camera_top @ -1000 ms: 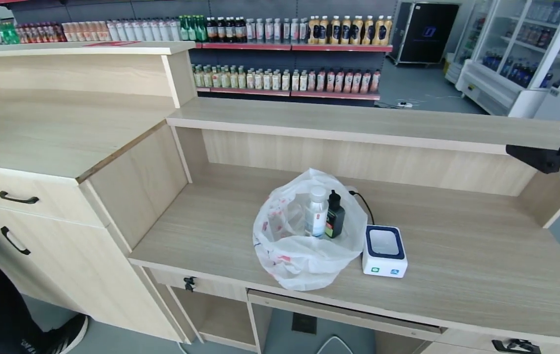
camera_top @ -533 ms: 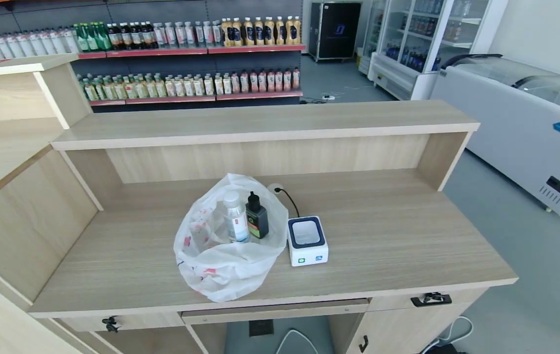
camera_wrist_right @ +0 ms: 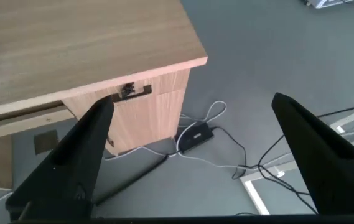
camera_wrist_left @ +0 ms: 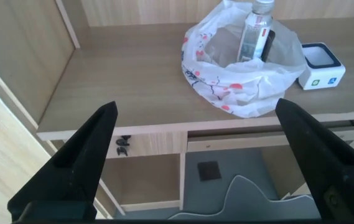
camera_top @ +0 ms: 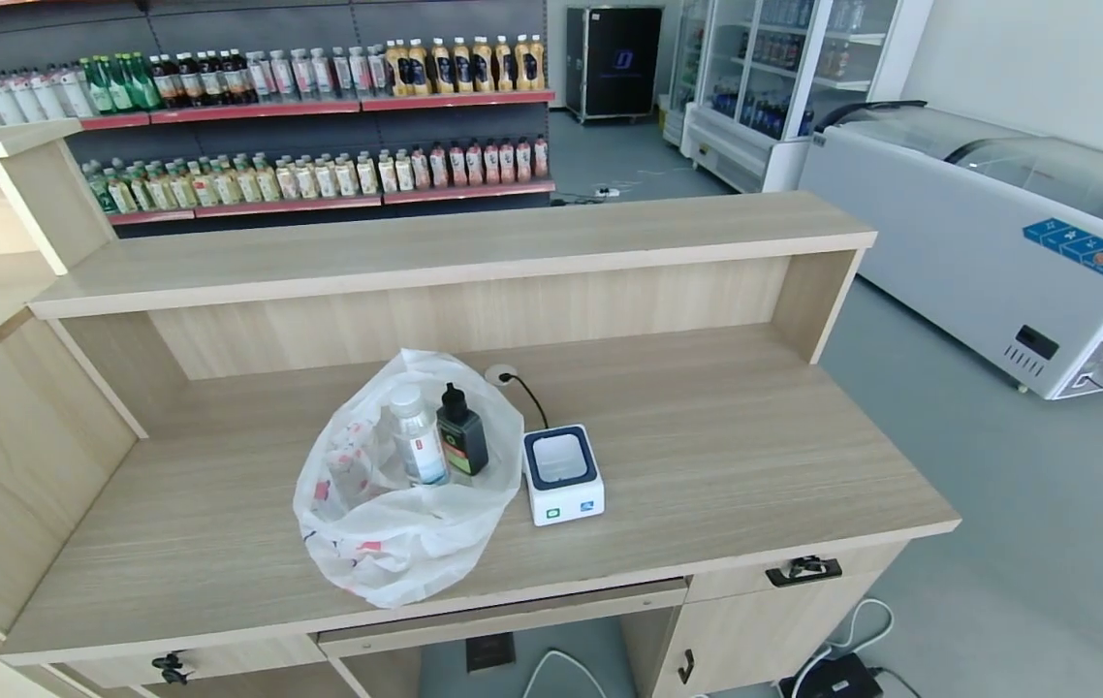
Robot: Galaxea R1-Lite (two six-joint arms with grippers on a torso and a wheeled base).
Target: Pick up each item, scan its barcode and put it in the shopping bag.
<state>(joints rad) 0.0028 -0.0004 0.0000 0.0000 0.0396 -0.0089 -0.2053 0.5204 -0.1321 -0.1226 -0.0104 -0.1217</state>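
Bottles (camera_top: 416, 451) in bag (camera_top: 387, 543), scanner (camera_top: 563, 473) beside it. Left gripper (camera_wrist_left: 195, 106), right gripper (camera_wrist_right: 192, 99) spread, empty. Likely finished; next, retract arms.

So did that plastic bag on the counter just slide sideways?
No. The shopping bag sits right beside the white scanner, on its left, exactly as before; the camera turned, not the bag.
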